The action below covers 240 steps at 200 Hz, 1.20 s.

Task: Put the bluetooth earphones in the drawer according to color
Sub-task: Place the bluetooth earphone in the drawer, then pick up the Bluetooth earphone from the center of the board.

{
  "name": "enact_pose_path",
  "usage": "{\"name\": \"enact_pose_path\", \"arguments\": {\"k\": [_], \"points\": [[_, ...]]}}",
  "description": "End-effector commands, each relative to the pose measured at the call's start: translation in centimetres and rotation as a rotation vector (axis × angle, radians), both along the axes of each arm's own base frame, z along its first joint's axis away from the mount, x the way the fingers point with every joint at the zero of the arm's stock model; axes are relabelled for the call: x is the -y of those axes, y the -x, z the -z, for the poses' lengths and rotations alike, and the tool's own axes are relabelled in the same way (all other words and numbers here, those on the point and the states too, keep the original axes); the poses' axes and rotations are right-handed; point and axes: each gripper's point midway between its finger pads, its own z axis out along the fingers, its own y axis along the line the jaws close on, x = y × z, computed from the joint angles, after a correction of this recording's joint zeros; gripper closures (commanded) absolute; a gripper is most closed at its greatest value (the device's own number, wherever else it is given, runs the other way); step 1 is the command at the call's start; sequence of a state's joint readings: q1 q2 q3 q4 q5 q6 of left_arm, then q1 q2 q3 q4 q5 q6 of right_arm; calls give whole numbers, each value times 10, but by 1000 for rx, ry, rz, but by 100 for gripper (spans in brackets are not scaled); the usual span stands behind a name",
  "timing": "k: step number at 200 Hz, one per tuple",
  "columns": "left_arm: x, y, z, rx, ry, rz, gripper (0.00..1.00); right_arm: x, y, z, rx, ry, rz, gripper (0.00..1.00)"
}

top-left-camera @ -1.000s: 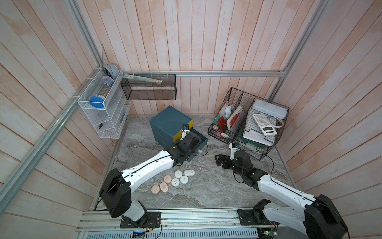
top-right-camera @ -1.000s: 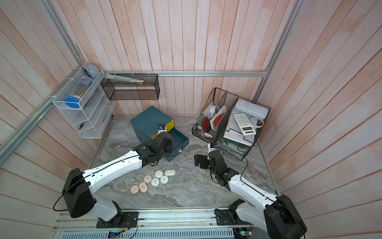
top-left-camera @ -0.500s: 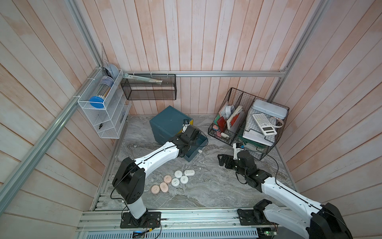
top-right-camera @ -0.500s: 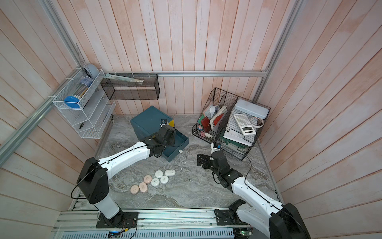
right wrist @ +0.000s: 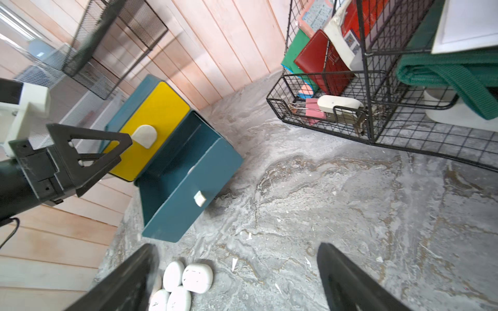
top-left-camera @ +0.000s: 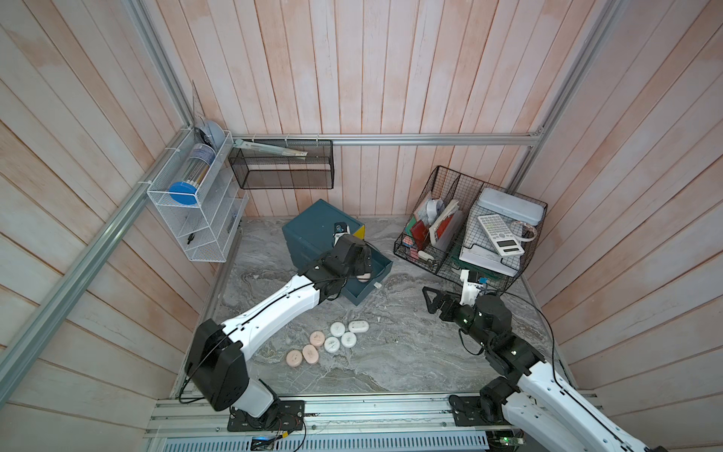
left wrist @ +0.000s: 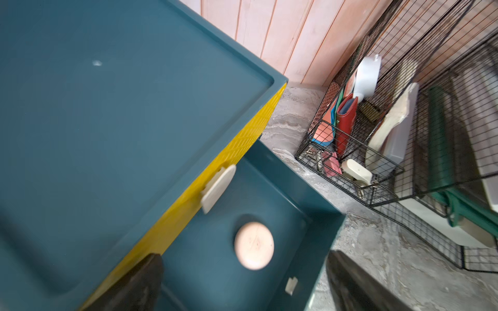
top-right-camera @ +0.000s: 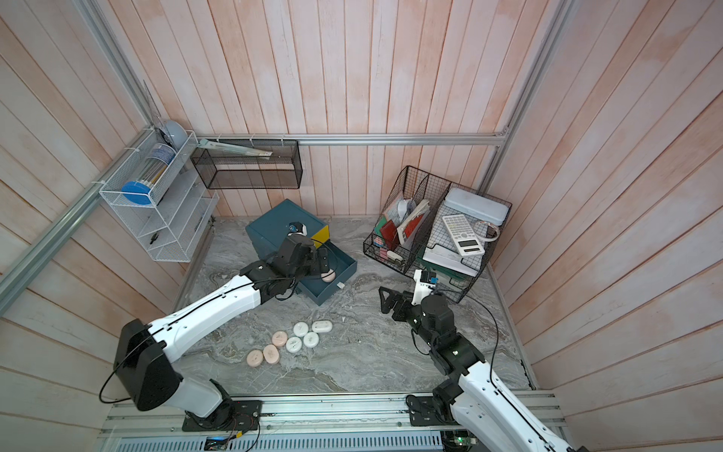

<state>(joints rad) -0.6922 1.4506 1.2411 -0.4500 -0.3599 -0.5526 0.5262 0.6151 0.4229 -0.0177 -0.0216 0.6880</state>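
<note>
Pale plank walls (top-left-camera: 391, 78) box in a grey marbled surface (top-left-camera: 410, 352) on which two white-and-black robot arms are at work. The left arm (top-left-camera: 274, 309) reaches from the front rail toward the back wall, while the right arm (top-left-camera: 547, 383) bends in from the opposite corner. A black wire basket (top-left-camera: 415, 211), packed with notebooks and a calculator (top-left-camera: 500, 235), stands at the back on the right arm's side. Beside it sits the dark teal cabinet (top-left-camera: 313, 229), with the teal drawer (top-left-camera: 365, 295) just under its yellow drawer front (right wrist: 151, 126) pulled out. The left gripper (top-left-camera: 362, 264) hangs over that drawer, jaws spread wide and gripping nothing. A pale pink earphone case (left wrist: 253, 245) shows inside the drawer, clear of both fingers and slightly blurred in the left wrist view. The right gripper (right wrist: 237, 245) hovers over bare surface between cabinet and basket, jaws parted and empty. Near the front, in both top views, four white cases (top-left-camera: 344, 334) and three pink cases (top-left-camera: 309, 350) lie clustered closely together.
</note>
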Motion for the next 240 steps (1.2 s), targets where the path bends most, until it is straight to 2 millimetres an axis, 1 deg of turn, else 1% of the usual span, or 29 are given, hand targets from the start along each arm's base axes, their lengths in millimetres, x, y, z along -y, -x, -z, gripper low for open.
{"name": "enact_pose_path", "arguments": {"k": [1,20,41,87,102,122,145,161,178,195,213,240], "points": [[-20,21,-5,-5,54,-39,0,-8,13,-2,8,-60,-74,2],[-40,43,-6,0,93,-70,0,-13,21,-7,17,-95,-116,2],[-64,68,5,-25,123,-128,0,-21,29,-10,17,-119,-179,2],[-129,125,47,-93,184,-333,0,-42,37,-2,-20,-131,-312,2],[-144,139,60,-101,226,-395,0,-47,38,2,-35,-127,-340,2],[-159,152,78,-124,267,-471,0,-48,35,8,-39,-98,-343,2],[-168,163,103,-189,285,-568,0,-44,29,11,-24,-71,-310,2],[-169,169,123,-256,286,-624,0,-41,24,12,-9,-47,-282,2],[-167,173,142,-326,268,-663,8,-37,20,14,2,-28,-258,2],[-169,178,156,-380,230,-718,15,-36,18,18,5,-16,-249,2],[-175,184,171,-431,163,-777,15,-36,17,23,4,-9,-248,2],[-175,188,187,-487,103,-818,17,-36,15,32,-5,11,-245,2]]}}
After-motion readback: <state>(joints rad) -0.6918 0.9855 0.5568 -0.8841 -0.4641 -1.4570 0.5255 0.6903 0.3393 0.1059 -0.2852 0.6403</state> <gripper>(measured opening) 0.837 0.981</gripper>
